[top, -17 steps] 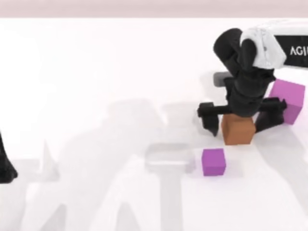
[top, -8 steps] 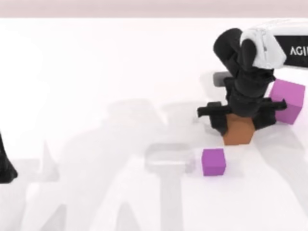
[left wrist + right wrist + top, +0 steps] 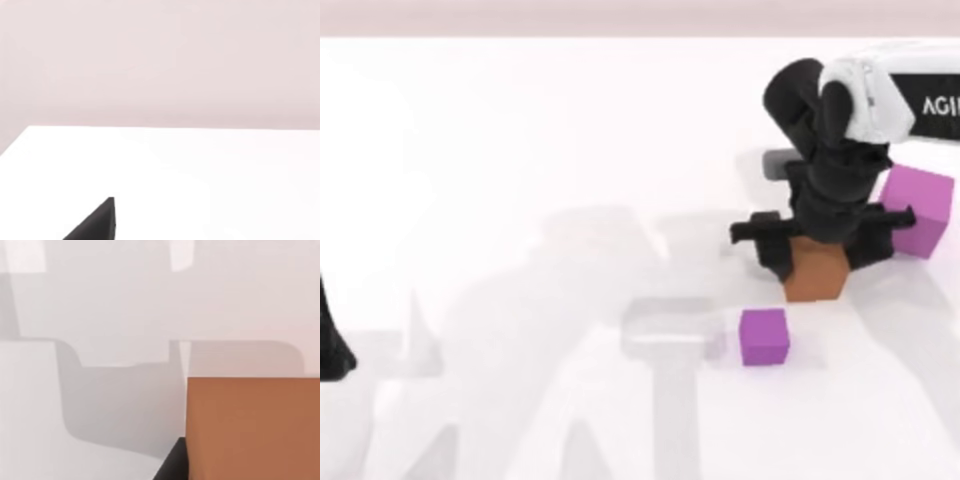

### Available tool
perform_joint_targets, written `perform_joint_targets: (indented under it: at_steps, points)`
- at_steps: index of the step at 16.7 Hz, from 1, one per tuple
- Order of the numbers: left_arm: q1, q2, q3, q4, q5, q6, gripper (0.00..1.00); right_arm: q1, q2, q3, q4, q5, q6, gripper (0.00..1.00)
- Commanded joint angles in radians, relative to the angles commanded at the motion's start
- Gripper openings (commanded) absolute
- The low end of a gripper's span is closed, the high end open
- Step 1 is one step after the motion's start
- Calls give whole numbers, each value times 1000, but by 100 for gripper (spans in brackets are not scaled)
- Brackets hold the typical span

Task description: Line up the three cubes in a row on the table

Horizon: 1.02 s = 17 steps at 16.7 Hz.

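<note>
The brown-orange cube point(image 3: 817, 275) sits on the white table point(image 3: 520, 150) at the right. My right gripper point(image 3: 820, 262) comes down over it from above and is shut on it, a dark finger pressed to each side. In the right wrist view the cube point(image 3: 252, 427) fills the near corner with one finger point(image 3: 172, 462) against its face. The small magenta-purple cube point(image 3: 764, 336) lies just in front and to the left, apart from it. The larger magenta-purple cube point(image 3: 923, 205) stands behind and to the right, partly hidden by the arm. My left gripper point(image 3: 330, 355) is parked at the left edge, open.
The right arm's white and black body point(image 3: 860, 100) reaches in from the right edge above the cubes. Grey reflections streak the glossy table. In the left wrist view only one finger point(image 3: 97, 222) and bare table show.
A second ago the right gripper's fingers stood wide on either side of the brown-orange cube; they have since closed onto it. The cubes have not shifted. The left arm is still.
</note>
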Motion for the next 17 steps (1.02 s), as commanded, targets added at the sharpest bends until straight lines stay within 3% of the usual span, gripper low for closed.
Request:
perform_joint_targets:
  at_steps: [8, 14, 17]
  points:
    - [0, 0, 0, 0, 0, 0, 100, 8, -69, 147, -223, 0, -1, 0]
    - [0, 0, 0, 0, 0, 0, 100, 6, -76, 161, -240, -1, 2, 0]
    - [0, 0, 0, 0, 0, 0, 100, 71, -75, 174, -256, 1, 73, 0]
